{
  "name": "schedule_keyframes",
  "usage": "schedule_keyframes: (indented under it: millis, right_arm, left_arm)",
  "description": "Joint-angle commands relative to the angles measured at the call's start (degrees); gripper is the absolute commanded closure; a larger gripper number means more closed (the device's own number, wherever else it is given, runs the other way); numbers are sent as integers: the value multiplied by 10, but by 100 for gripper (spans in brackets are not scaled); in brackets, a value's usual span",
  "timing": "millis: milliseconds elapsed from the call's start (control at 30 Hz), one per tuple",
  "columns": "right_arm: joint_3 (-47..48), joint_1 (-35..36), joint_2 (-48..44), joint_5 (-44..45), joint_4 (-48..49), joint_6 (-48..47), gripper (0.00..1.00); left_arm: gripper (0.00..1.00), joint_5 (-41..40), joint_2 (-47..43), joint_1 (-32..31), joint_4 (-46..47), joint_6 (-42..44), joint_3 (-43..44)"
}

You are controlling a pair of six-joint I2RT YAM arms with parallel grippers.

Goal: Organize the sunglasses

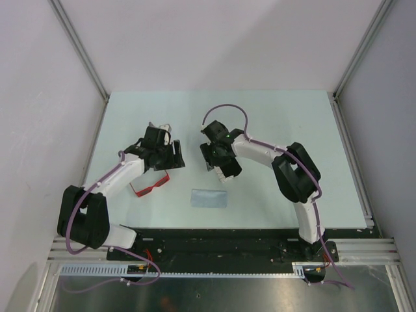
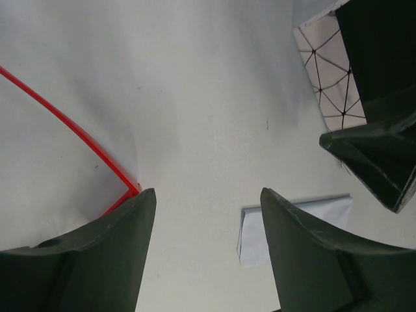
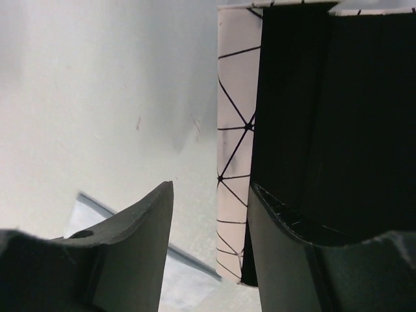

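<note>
Sunglasses (image 1: 151, 187) lie on the table (image 1: 292, 117) left of centre in the top view, their upper edge tucked under the left arm. The left wrist view catches only one red temple. The left gripper (image 2: 208, 195) gapes empty. The right gripper (image 3: 212, 184) stands half open astride the white case (image 3: 233, 130) wall, which touches one finger, with a gap on the other side.

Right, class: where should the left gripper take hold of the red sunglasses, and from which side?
Probably the front frame of the sunglasses, from straight above: they lie flat on the table, thin-framed, so open jaws can straddle the frame.
</note>
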Motion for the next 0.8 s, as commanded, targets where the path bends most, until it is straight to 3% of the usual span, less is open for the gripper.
schedule_keyframes:
  millis: [0, 200, 367, 567, 667, 767]
  right_arm:
    - [55, 0, 25, 34, 7, 107, 48]
    - [103, -11, 54, 90, 28, 233, 50]
    - [194, -2, 88, 190, -42, 241, 45]
    - [177, -26, 48, 253, -14, 185, 45]
    - [167, -68, 43, 224, 18, 133, 48]
    - [212, -103, 79, 140, 8, 56, 51]
  left_arm:
    - [28, 3, -8, 6, 4, 0, -7]
    - [29, 5, -15, 5, 4, -4, -13]
    - [27, 26, -21, 5, 5, -6, -20]
    - [24, 47, -33, 5, 4, -11, -28]
    - [23, 53, -30, 5, 4, -16, -27]
    - [23, 66, -28, 5, 5, -22, -25]
